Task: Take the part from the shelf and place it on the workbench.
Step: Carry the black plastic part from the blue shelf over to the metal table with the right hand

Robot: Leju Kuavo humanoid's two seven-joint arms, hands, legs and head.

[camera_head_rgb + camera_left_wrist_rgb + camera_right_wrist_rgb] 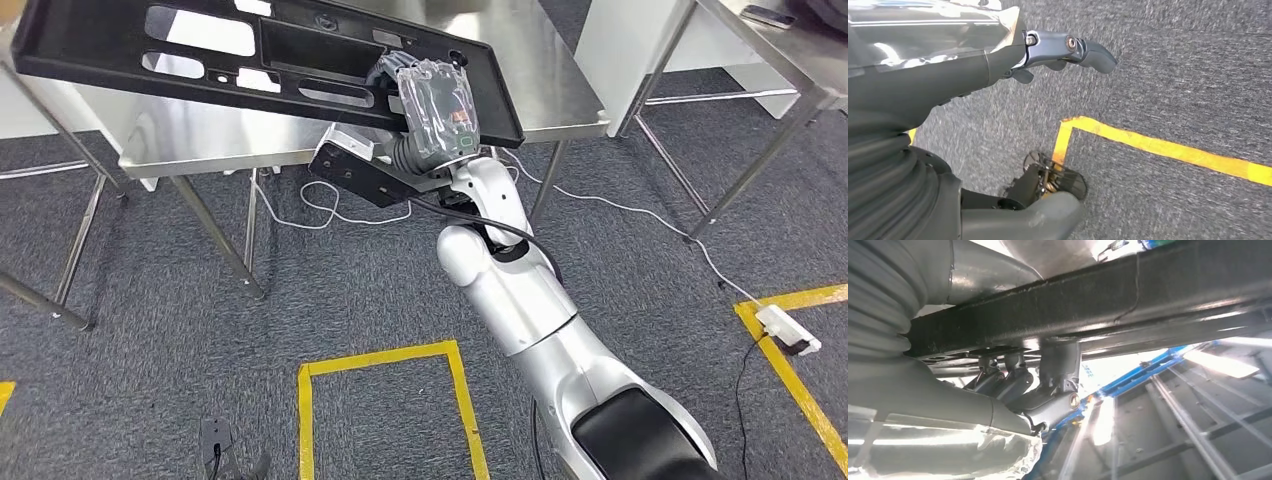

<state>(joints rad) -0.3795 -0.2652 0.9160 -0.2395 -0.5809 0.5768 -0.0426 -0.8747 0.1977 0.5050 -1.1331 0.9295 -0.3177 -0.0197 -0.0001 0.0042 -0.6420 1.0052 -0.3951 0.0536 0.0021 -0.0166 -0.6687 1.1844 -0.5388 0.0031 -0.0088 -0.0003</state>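
right hand (432, 105) gripping long black part (230, 55), holding it tilted over steel desk (560, 90). left hand (1068, 50) hanging over carpet, fingers (1095, 55) looking loosely apart, holding nothing.

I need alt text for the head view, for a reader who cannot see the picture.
The robot's right hand, wrapped in clear plastic, grips the near edge of a long black plastic panel with cut-outs, held above a steel workbench. Below lie grey carpet and yellow floor tape.
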